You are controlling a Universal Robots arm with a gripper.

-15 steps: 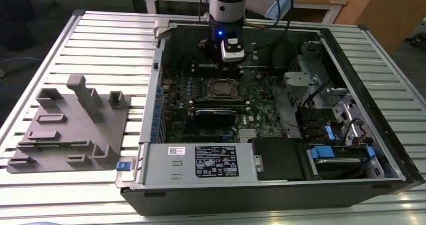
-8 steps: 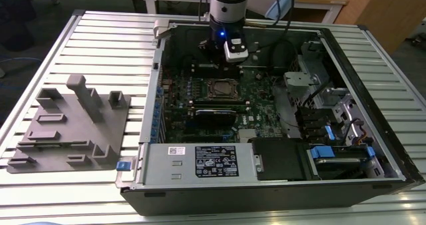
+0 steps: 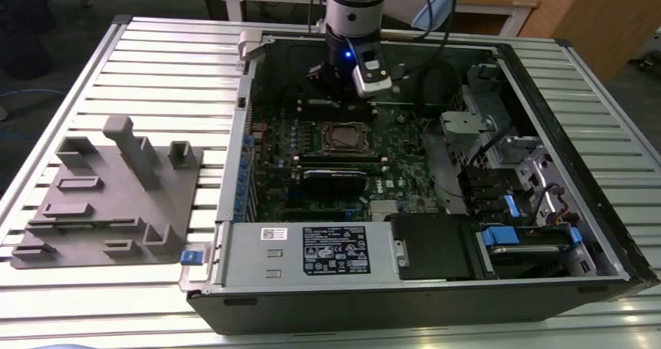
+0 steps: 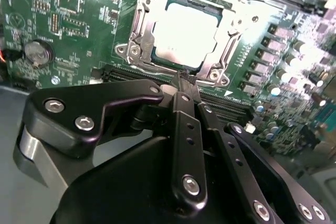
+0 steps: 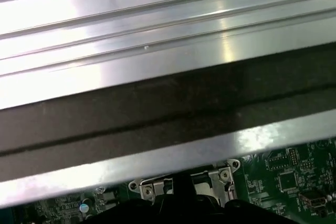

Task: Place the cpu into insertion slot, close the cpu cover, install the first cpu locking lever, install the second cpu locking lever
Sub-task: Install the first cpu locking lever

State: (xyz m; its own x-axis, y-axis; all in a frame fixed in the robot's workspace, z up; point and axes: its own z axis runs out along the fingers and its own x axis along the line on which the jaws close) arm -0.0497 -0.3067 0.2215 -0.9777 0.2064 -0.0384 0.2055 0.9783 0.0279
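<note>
One gripper hangs inside the open computer case, its fingers drawn together to a narrow tip with nothing between them; in the second wrist view that tip sits just beside the near edge of the insertion slot, the slot lying straight ahead of it on the green motherboard; the cpu already rests flat in the slot, its bright metal top showing through the window of the cpu cover, which appears to lie down around it; in the exterior view the slot sits just below the arm's wrist; whether either locking lever is latched cannot be judged.
</note>
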